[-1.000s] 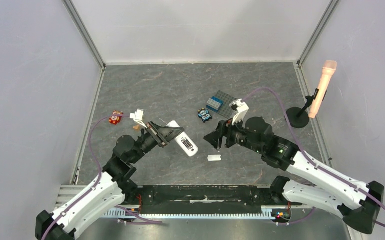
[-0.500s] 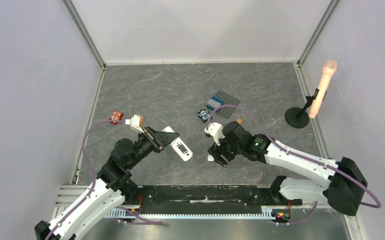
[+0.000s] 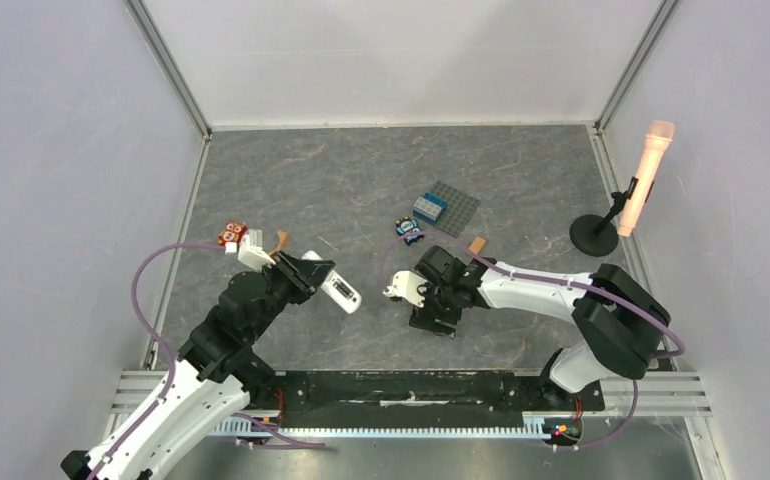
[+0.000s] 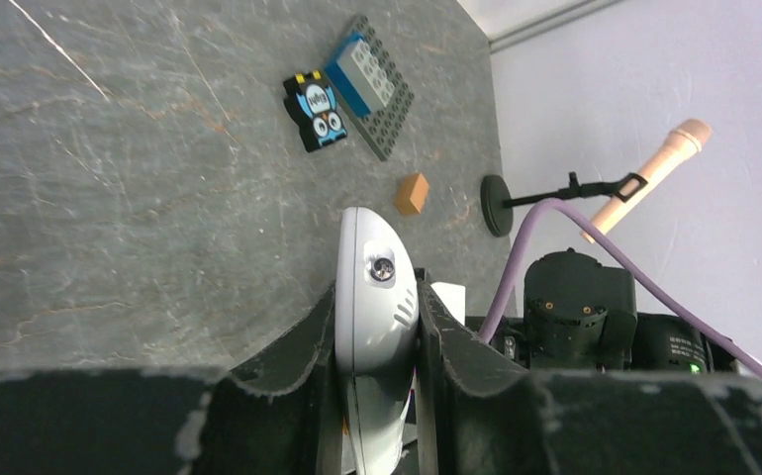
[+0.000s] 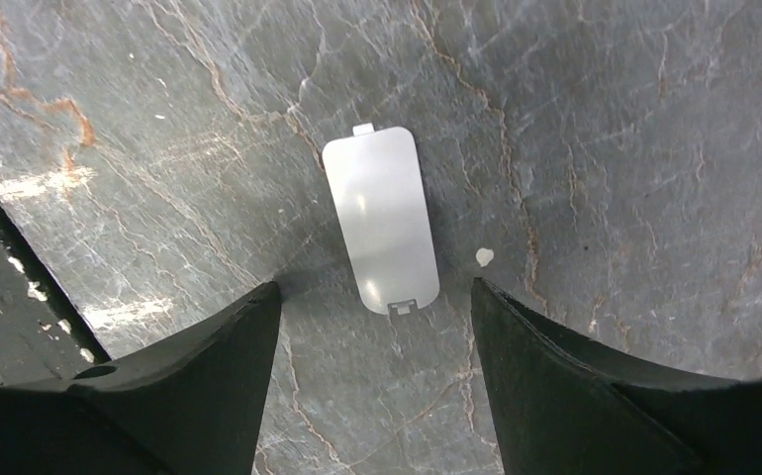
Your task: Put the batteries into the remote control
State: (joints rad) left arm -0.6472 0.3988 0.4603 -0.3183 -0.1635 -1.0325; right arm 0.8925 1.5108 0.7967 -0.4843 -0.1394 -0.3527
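Note:
My left gripper (image 3: 313, 275) is shut on the remote control (image 3: 340, 291), a slim white bar held off the table at centre left. In the left wrist view the remote control (image 4: 375, 287) stands edge-on between the two black fingers (image 4: 298, 356), its rounded end with a small screw pointing away. My right gripper (image 3: 429, 318) points down at the table, just right of the remote. Its jaws stand open (image 5: 375, 287), with the near end of a small white cover piece (image 5: 381, 220) lying flat between the tips. No batteries show in any view.
A grey studded plate with a blue brick (image 3: 448, 207), a black owl tile (image 3: 410, 230) and an orange-brown block (image 3: 477, 244) lie behind the right gripper. A pink stick on a black stand (image 3: 641, 180) is at far right. A red toy (image 3: 231, 233) is at left.
The right arm has lowered its open gripper over the white cover piece. The left arm has drawn the remote back to the left.

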